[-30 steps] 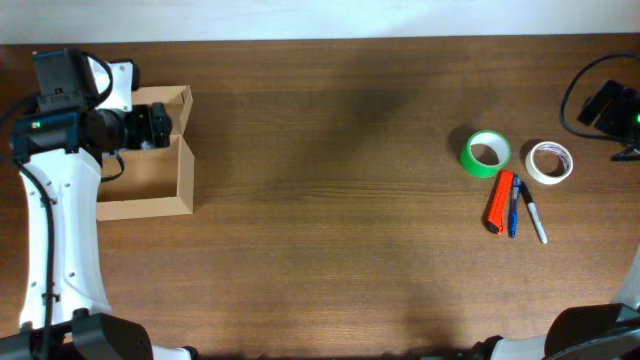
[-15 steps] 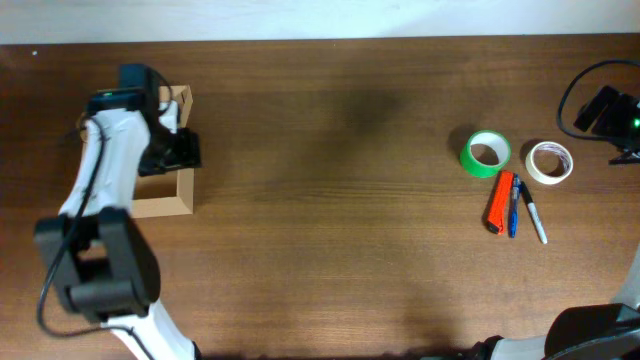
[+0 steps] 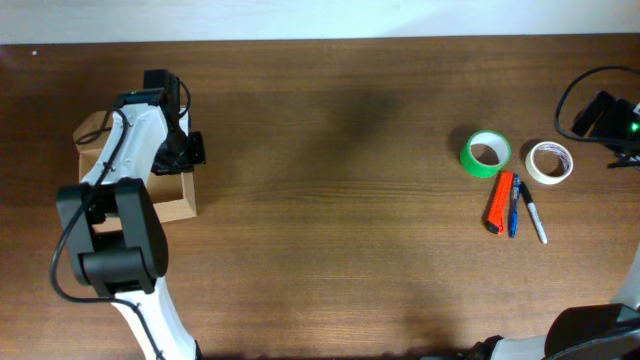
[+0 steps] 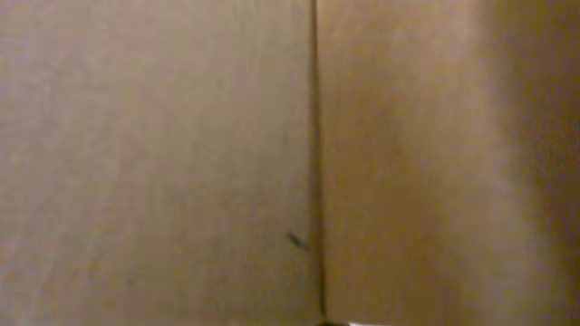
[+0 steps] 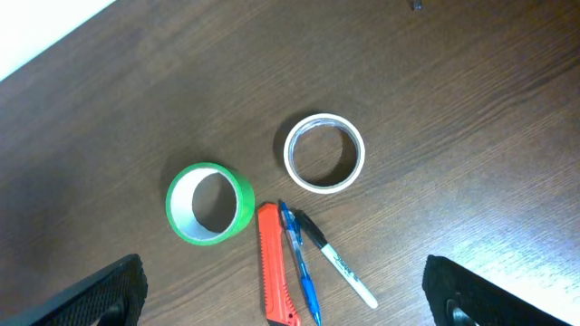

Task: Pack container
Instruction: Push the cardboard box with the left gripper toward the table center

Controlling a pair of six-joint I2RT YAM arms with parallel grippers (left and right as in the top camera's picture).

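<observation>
Left claw (image 3: 190, 150) sits at the container (image 3: 95, 135), closed on its wall; right claw (image 5: 290, 303) hangs spread above green tape (image 5: 209, 203), white tape (image 5: 323, 152), cutter (image 5: 275, 277) and pens (image 5: 299, 267) on the worktop (image 3: 330, 200).

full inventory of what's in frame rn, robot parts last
tan cardboard box: 1, tan, table's left side, under the left arm
green tape roll: 1, green, right side
white tape roll: 1, white, right of the green roll
orange utility knife: 1, orange, below the rolls
blue pen: 1, blue, beside the knife
black-capped marker: 1, white barrel, beside the pen
wooden table: 1, dark brown
left gripper: 1, black, at the box
right gripper: 1, black, open above the items
</observation>
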